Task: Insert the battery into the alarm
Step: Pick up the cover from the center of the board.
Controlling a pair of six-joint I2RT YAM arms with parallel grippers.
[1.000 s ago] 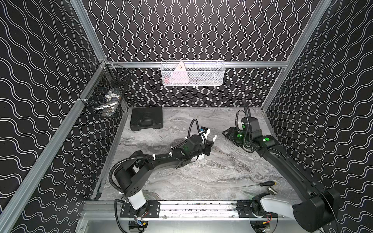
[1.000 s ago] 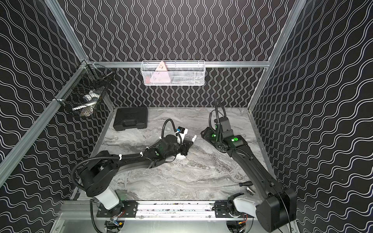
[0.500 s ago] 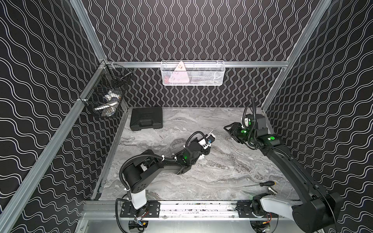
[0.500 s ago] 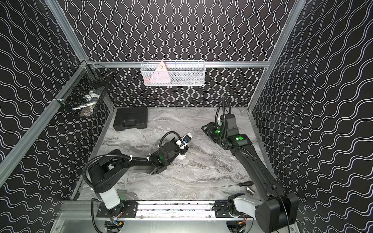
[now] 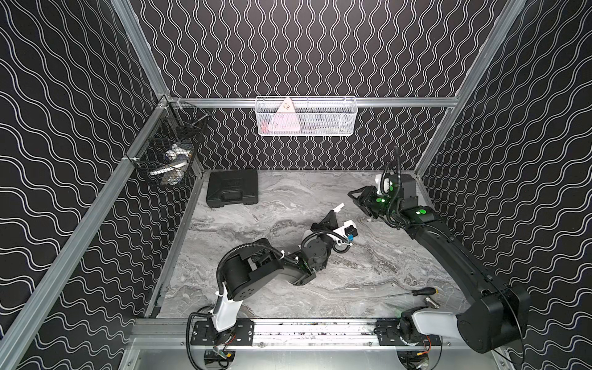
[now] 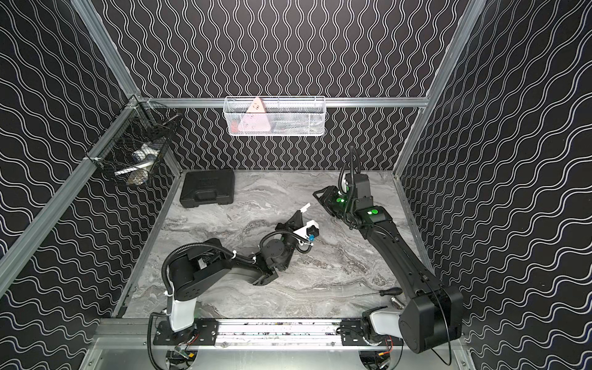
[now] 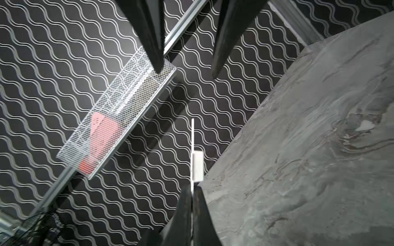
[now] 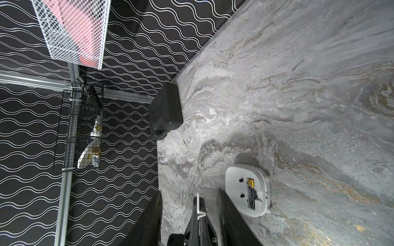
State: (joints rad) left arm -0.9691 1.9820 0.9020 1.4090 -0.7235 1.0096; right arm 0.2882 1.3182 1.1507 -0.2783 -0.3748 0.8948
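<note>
Marble table (image 5: 288, 205) carries a black case (image 5: 232, 188). Alarm (image 8: 247, 189) lies face-down, well apart from the case; screwdriver (image 5: 423, 291) lies diagonally across the table from the case.

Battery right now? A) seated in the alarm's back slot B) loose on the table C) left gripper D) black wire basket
A: the right wrist view shows the battery lying in the slot of the face-down alarm; the left gripper pinches only a thin white plate.

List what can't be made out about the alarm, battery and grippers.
- alarm: face down in the right wrist view, dial hidden; mostly covered in both top views, apparently under the left arm.
- battery: seating depth, too small.
- white piece in left gripper: edge-on in the left wrist view, shape unclear.
</note>
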